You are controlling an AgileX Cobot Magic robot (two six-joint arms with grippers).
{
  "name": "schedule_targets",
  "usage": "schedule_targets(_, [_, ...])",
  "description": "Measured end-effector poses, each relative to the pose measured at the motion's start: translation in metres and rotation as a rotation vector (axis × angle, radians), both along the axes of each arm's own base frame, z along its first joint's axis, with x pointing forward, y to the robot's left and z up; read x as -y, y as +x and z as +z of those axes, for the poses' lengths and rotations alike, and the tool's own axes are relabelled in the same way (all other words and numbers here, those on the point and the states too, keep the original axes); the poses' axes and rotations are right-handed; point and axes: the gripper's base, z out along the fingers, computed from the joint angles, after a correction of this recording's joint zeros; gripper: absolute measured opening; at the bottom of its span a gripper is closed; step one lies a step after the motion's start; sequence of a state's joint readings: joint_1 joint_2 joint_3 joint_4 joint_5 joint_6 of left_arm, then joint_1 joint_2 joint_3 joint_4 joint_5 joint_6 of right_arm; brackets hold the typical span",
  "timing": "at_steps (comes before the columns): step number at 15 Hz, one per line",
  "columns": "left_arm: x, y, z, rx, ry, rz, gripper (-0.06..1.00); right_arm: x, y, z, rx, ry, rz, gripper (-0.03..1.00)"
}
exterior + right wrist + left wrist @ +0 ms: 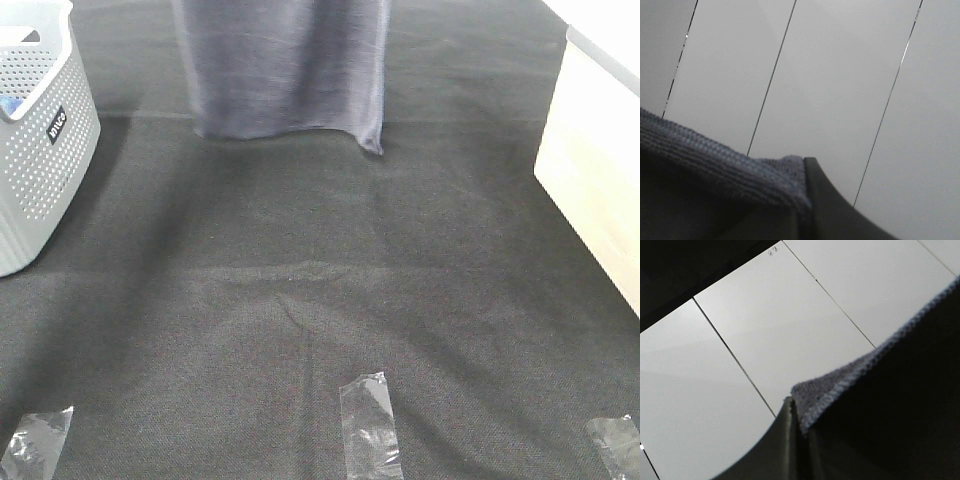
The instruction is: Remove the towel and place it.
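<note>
- Presently, a large rectangular grey-lavender plush microfibre towel (285, 70) hangs like a curtain at the far middle of the table. Its upper edge runs out of the high camera's picture.
- Its lower hem sits just over a black felt-like cloth (320, 300) that covers the table. One bottom corner droops lower than the other. Whether the hem touches the cloth cannot be told.
- A white perforated plastic basket (40, 170) stands at the left edge, well apart from the towel. A pale wooden box (595, 170) stands at the right edge. Strips of clear tape (370, 420) lie along the near edge.
- The left gripper (795, 415) shows in its wrist view as a dark finger pressed against a stitched towel corner, so it appears clamped on the fabric.
- The right gripper (807, 172) shows the same in its wrist view: a dark finger tight beside a bunched corner, apparently pinching it.
- Both wrist cameras look past the towel at a white panelled surface (765, 330).
- The step in hand looks like carrying the lifted towel to its resting place.
- To do it well, both arms should travel together at matched height, which would level the drooping corner.
- The top edge should stay taut, though not so stretched that a corner slips free.
- Lowering the bottom hem first and then drawing the arms toward the near edge should lay it flat, clear of basket and box.
</note>
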State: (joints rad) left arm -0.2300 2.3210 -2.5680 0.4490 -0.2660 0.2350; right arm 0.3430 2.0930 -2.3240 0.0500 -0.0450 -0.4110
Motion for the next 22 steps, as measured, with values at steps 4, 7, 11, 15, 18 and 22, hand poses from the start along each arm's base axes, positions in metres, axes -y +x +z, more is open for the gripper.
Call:
schedule_targets(4, [0.000, 0.001, -0.001, -0.004, 0.011, 0.010, 0.00, -0.002, 0.007, -0.010, -0.026, 0.004, 0.003, 0.02])
schedule_targets(7, [0.000, 0.002, -0.003, -0.015, 0.034, 0.032, 0.00, -0.002, 0.007, -0.010, -0.033, 0.023, 0.009, 0.02])
schedule_targets(11, [0.000, 0.002, -0.003, -0.016, 0.038, 0.036, 0.00, -0.002, 0.007, -0.010, -0.034, 0.026, 0.009, 0.02])
schedule_targets(15, [-0.001, 0.005, -0.006, -0.060, 0.042, 0.055, 0.00, -0.002, 0.007, -0.011, -0.043, 0.023, 0.010, 0.02])
schedule_targets(18, [-0.003, 0.007, -0.010, -0.109, 0.041, 0.072, 0.00, -0.003, 0.007, -0.014, -0.079, 0.027, 0.015, 0.02])
schedule_targets(22, [0.004, 0.010, -0.026, -0.387, -0.035, 0.109, 0.00, -0.006, 0.008, -0.034, -0.315, 0.033, 0.048, 0.02])
